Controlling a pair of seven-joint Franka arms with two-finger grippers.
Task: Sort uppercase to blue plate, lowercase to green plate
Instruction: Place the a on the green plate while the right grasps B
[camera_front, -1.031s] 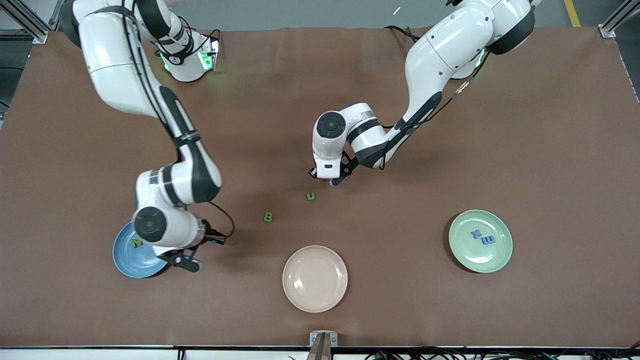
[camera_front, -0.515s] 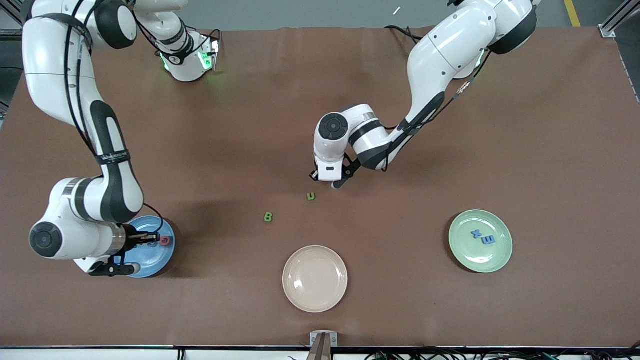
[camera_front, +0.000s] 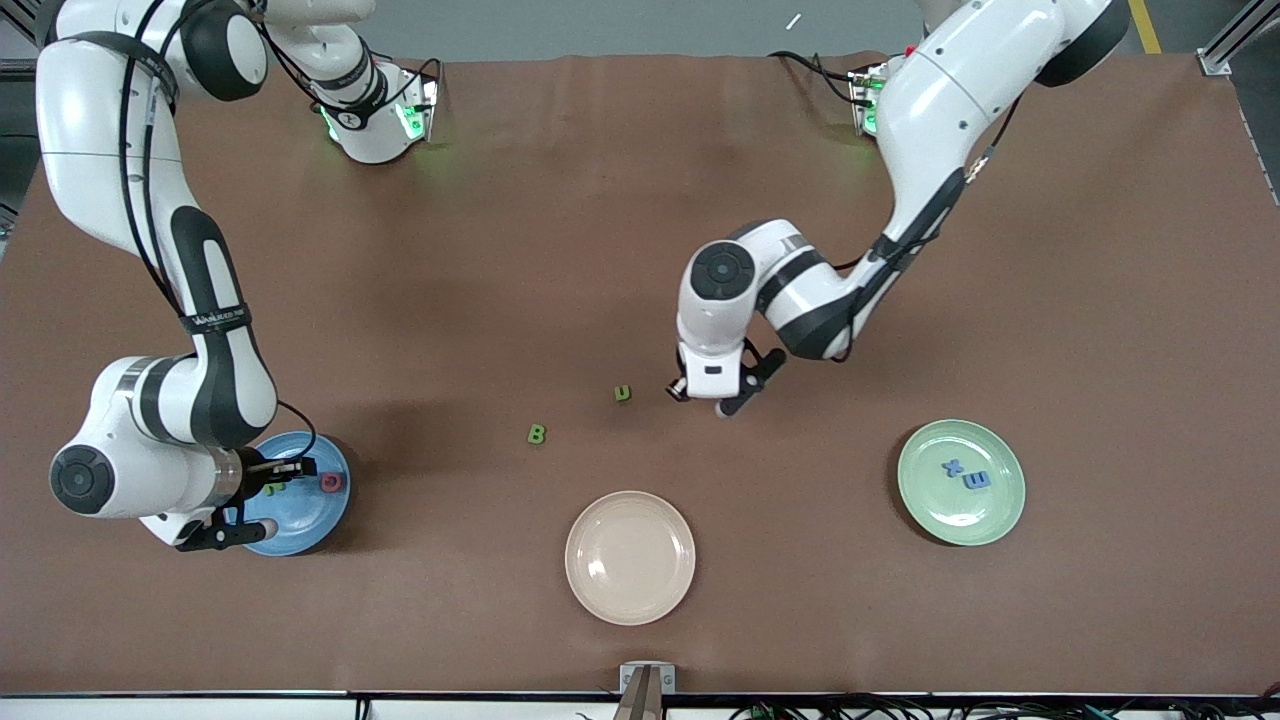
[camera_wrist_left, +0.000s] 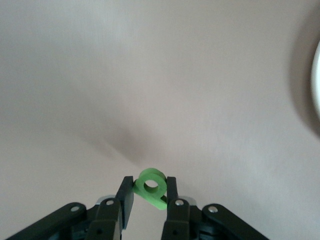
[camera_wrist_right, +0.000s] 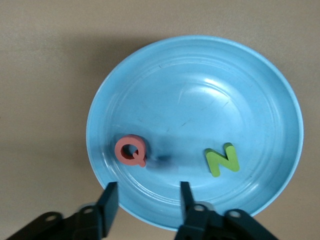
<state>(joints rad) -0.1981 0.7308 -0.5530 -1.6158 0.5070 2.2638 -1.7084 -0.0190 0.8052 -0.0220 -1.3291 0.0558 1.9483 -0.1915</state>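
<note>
Blue plate (camera_wrist_right: 260, 90) holds pinkish-red Q (camera_wrist_right: 131, 151) (and green N (camera_wrist_right: 222, 159)).

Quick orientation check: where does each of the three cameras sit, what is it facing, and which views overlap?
Front view: high across the table, facing both arms, whole tabletop.
Left wrist view: on the left arm, looking down past the left gripper shut on the green p, bare table below.
Right wrist view: on the right arm, over the blue plate past the open right gripper.
Shared: blue plate, Q and N show in front and right wrist views.
</note>
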